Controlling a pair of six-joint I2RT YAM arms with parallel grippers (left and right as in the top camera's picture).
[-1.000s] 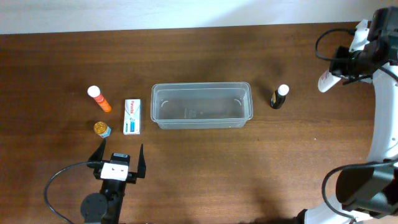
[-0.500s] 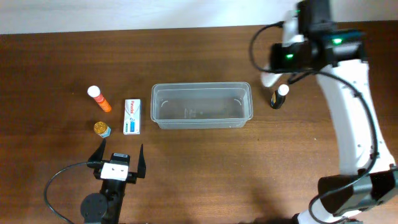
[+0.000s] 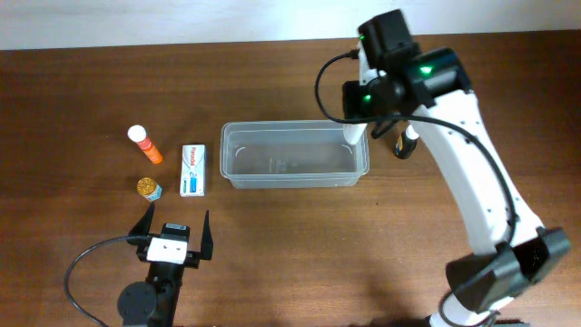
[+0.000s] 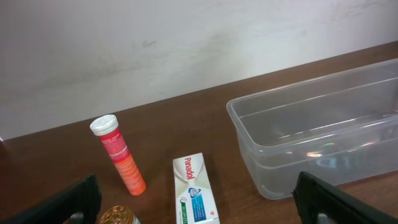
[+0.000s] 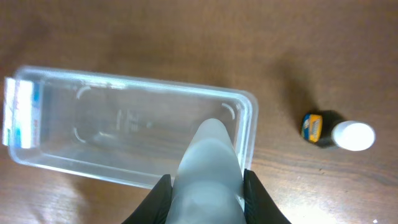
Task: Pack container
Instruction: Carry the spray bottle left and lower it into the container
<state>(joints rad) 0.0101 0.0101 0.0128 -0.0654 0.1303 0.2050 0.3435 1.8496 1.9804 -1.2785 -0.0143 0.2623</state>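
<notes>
The clear container lies at the table's middle; it also shows in the left wrist view and the right wrist view, with nothing inside. My right gripper is shut on a pale white bottle and holds it above the container's right end. My left gripper is open and empty near the front left; in the left wrist view its fingers frame the items ahead.
Left of the container are a Panadol box, an orange tube with a white cap and a gold-capped jar. A dark bottle with a white cap stands right of the container.
My right arm has swung left from the far right edge, carrying the white bottle past the dark bottle to above the container's right end. The left arm has not moved.
</notes>
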